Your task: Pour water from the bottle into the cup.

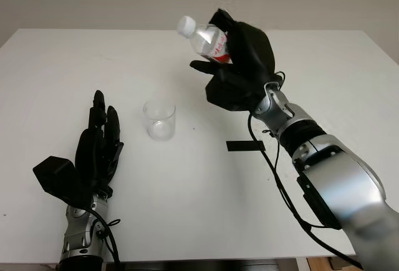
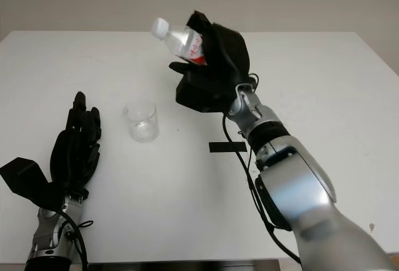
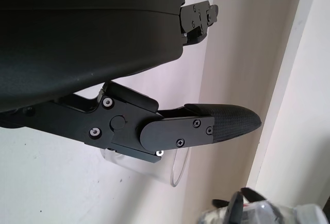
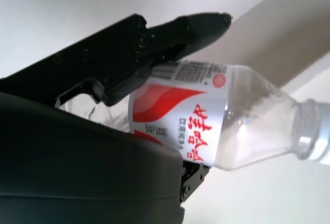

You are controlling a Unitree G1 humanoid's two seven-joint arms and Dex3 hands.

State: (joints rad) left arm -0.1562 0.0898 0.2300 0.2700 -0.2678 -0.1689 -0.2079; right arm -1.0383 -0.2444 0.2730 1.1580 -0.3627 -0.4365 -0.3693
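Gripping the bottle (image 1: 209,40) in right hand (image 1: 240,65), tilted, cap still on; needed shifting over cup (image 1: 159,119); left hand (image 1: 98,149) open nearby.

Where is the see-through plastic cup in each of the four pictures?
Left eye view: the clear plastic cup stands left of centre on the white table.
Right eye view: the cup is left of centre too.
Left wrist view: its rim peeks from behind the left hand's fingers.
Right wrist view: not in it.
Shared landmark: the small black strip on the table.
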